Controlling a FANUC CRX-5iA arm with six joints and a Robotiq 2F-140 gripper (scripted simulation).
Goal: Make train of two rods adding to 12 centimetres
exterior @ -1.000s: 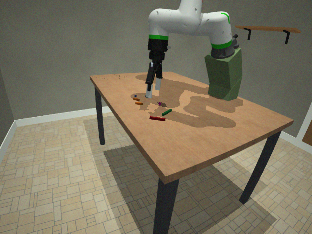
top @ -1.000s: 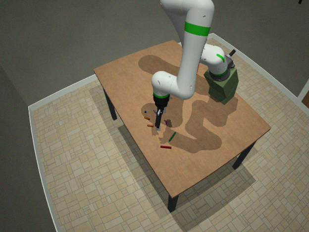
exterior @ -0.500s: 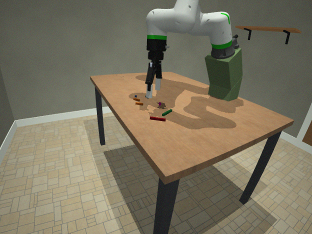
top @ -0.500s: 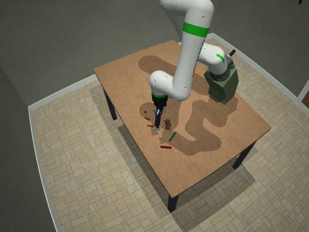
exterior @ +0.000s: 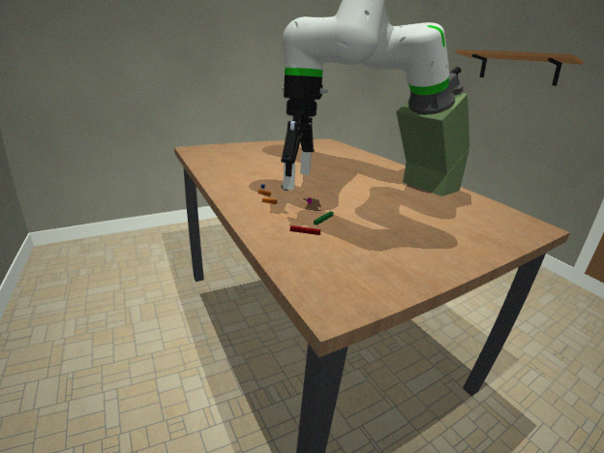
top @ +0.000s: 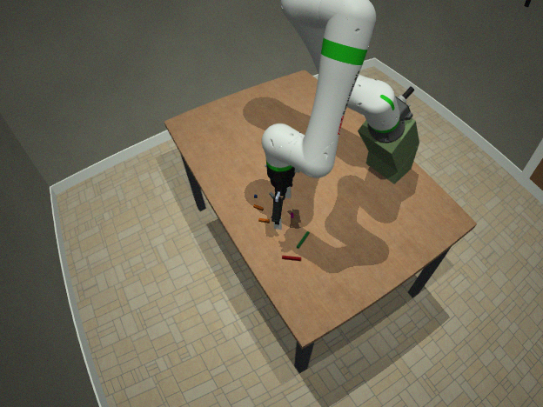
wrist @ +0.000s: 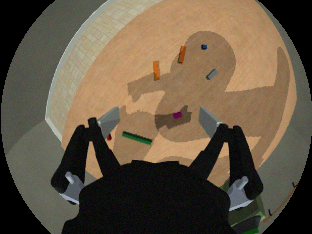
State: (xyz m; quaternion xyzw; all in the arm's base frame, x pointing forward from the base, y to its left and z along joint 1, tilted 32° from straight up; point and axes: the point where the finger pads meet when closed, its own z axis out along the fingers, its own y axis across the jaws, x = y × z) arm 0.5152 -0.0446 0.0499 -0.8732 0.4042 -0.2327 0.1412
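Two rods here can sum to twelve: the green rod [top: 302,239] and either orange rod [top: 263,220]. The second orange rod [top: 258,207] lies just beside the first, and neither touches the green one, so no train exists yet. The jaws [exterior: 295,176] hang spread to their full width with nothing between them, poised low above the counter [top: 377,280] near the orange pair, probably so they can drop over a short rod without nudging its neighbour. The magenta rod [top: 291,214], blue rod [top: 255,196], grey rod [wrist: 212,73] and red rod [top: 291,257] lie scattered around. The red one sits near the green, which may crowd the finished line.
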